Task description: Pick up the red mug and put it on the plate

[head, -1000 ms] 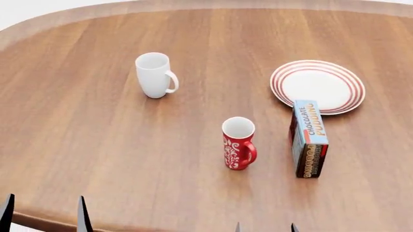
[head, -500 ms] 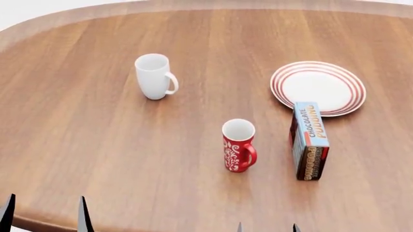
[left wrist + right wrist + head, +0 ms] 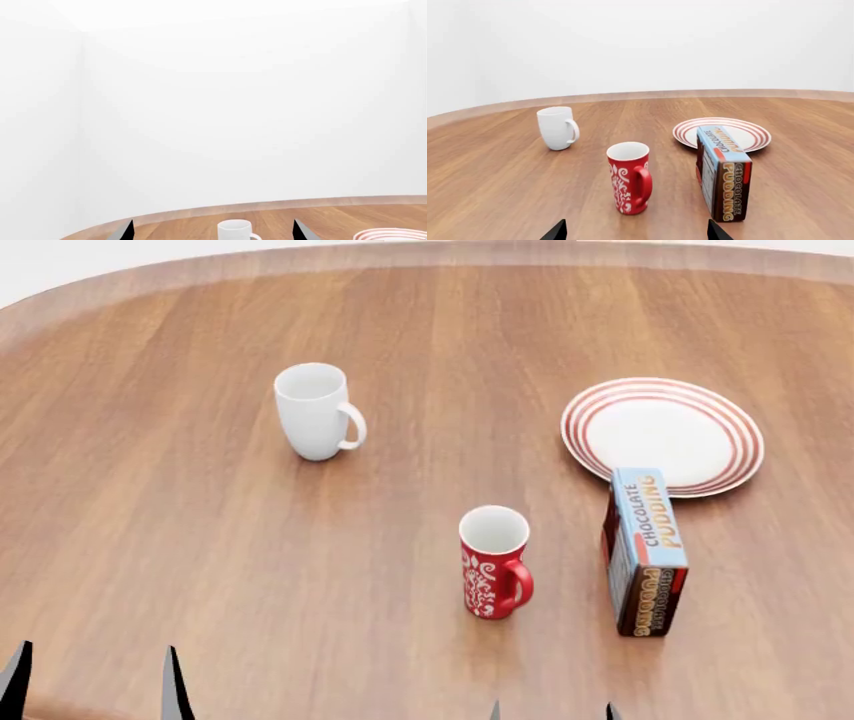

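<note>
Red mug [image 3: 495, 560] stood upright beside a box [image 3: 646, 550] lettered "CHOCOLATE PUDDING", box's far end just short of the plate [image 3: 663, 434], both grippers' fingers spread apart, holding nothing.

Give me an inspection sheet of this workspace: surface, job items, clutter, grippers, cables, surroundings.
Surface: wooden table with a rounded edge, no spills seen.
Job items: red mug upright, empty, handle toward the chocolate pudding box; plate empty, beyond the box.
Clutter: white mug upright, apart from the rest; chocolate pudding box on its long edge between the red mug and the plate, its far end just short of the plate's rim.
Grippers: left gripper and right gripper show fingertips only at the near edge, both open, holding nothing.
Cables: nothing seen.
Surroundings: plain white walls, nothing else seen.
</note>
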Tool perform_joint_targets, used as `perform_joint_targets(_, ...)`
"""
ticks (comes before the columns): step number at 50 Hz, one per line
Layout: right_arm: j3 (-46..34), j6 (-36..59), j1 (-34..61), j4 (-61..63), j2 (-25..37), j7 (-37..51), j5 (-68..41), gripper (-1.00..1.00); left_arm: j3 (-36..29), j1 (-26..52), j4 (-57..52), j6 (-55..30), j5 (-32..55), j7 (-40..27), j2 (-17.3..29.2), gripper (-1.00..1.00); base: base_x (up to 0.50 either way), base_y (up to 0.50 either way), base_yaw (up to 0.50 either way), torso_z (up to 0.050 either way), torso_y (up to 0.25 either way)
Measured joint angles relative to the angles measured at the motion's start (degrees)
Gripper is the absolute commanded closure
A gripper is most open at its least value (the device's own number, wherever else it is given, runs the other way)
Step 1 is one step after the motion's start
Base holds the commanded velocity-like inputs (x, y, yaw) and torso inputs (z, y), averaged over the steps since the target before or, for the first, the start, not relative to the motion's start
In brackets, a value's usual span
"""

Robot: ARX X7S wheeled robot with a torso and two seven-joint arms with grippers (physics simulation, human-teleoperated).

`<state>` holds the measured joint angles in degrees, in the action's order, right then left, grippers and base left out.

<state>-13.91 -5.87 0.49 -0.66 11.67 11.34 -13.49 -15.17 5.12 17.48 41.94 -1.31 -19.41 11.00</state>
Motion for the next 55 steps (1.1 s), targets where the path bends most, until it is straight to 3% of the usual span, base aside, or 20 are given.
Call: perform_joint_targets(55,-1.34,-0.38,0.21,0.11,1.09,1.14,-1.12,-1.00,-1.50,0.30,0.04,0.08,0.39,-1.51,0.96,-1.00,0.13,0.00,0.00,0.000,0.000)
